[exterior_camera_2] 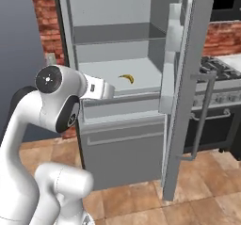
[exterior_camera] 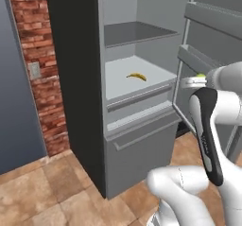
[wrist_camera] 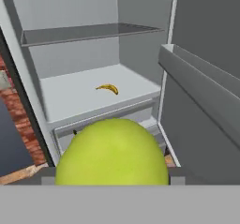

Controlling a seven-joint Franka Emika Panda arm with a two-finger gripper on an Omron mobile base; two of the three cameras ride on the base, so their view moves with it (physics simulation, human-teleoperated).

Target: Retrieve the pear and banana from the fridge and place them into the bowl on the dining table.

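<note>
Fridge [exterior_camera: 85, 102] open, door swung wide. Banana [exterior_camera: 136, 76] lies mid-shelf, clear of the shelf's front edge and walls. Gripper [exterior_camera: 197, 80], outside the fridge before that shelf, pinches the pear [wrist_camera: 112, 152] between its fingers.

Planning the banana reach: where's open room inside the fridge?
The upper shelf is bare. The lower shelf is bare except for the banana near its middle, with open surface between it and both side walls. Tighter on the right, where door bins border the opening. The pincer holds the pear.
</note>
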